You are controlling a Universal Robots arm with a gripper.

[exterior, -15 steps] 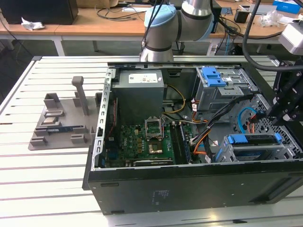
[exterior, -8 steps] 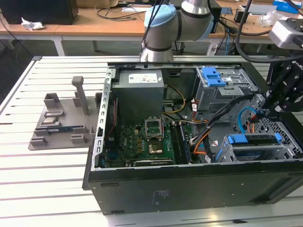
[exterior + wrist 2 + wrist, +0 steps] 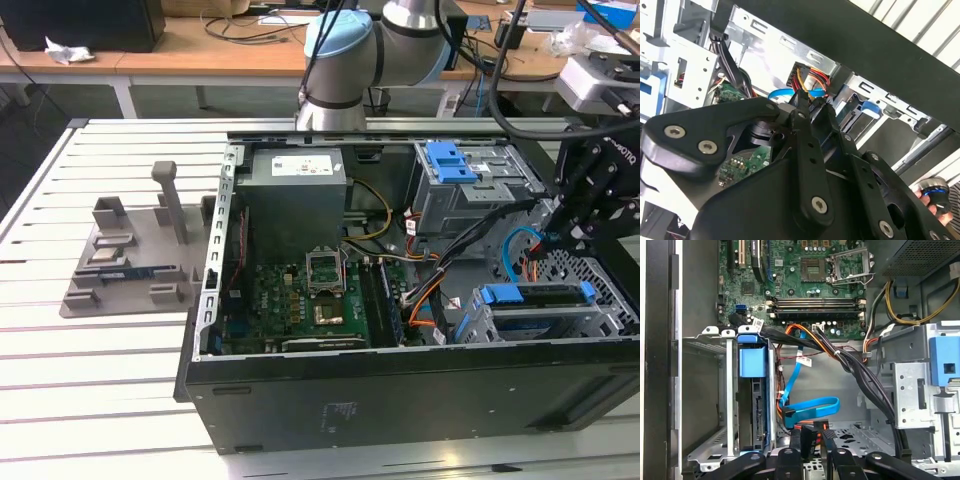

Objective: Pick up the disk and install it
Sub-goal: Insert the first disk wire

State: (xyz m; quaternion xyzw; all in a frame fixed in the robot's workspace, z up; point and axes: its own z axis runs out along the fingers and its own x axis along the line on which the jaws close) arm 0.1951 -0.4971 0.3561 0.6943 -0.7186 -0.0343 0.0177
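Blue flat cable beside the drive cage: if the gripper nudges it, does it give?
Probably floppy: the blue flat cable loops loosely and folds back on itself. Likely light, yet seemingly anchored at one end, so it may spring back.

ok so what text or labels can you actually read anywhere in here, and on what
No text here can be quoted; every bit of print is too small or blurred.
White sticker on the grey power-supply box: blurred.
White print on the black case side panel: too small.
White cable tag in the first wrist view: too small.
Motherboard markings: too small.
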